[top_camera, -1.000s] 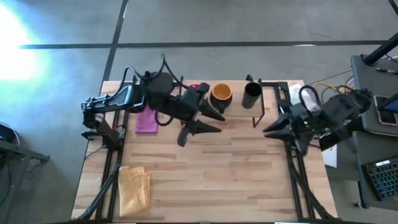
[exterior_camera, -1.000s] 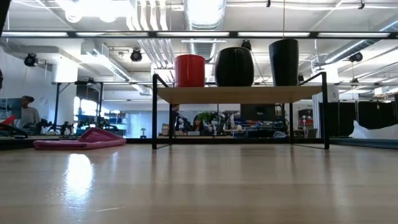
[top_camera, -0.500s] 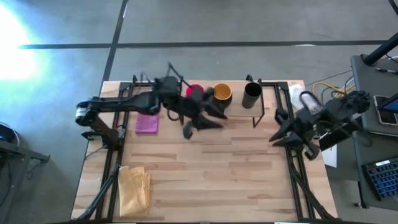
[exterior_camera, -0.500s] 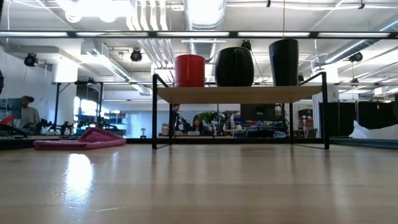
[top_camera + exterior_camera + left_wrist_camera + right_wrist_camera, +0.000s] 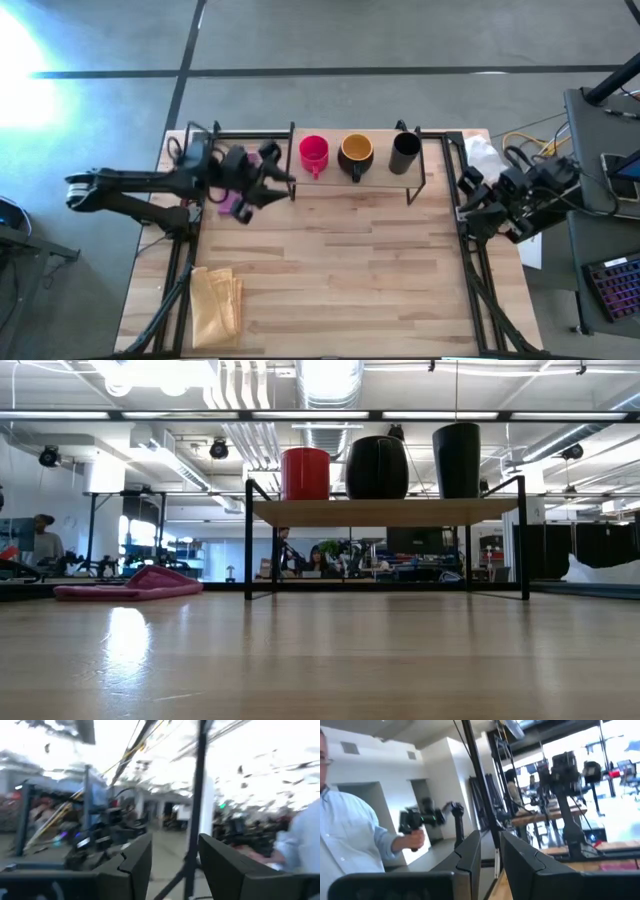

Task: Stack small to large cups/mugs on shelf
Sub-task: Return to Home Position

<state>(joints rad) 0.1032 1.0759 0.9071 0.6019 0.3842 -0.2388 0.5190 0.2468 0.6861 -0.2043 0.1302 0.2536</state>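
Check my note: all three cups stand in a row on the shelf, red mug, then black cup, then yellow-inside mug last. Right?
Not the order. On the shelf the row runs red mug, yellow-inside mug in the middle, black cup last, as the high view shows.

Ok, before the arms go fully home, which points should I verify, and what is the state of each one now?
1. All three stand upright on the shelf: red mug, dark mug with yellow inside, black cup: ok.
2. Order along the shelf goes small to large, red mug first, black cup last: ok.
3. Left gripper is open and holds nothing: ok.
4. Left gripper is apart from the red mug: ok. Its gap to the shelf's left end frame: cannot tell.
5. Right gripper is open and empty, at the right edge of the table, away from the shelf: ok.
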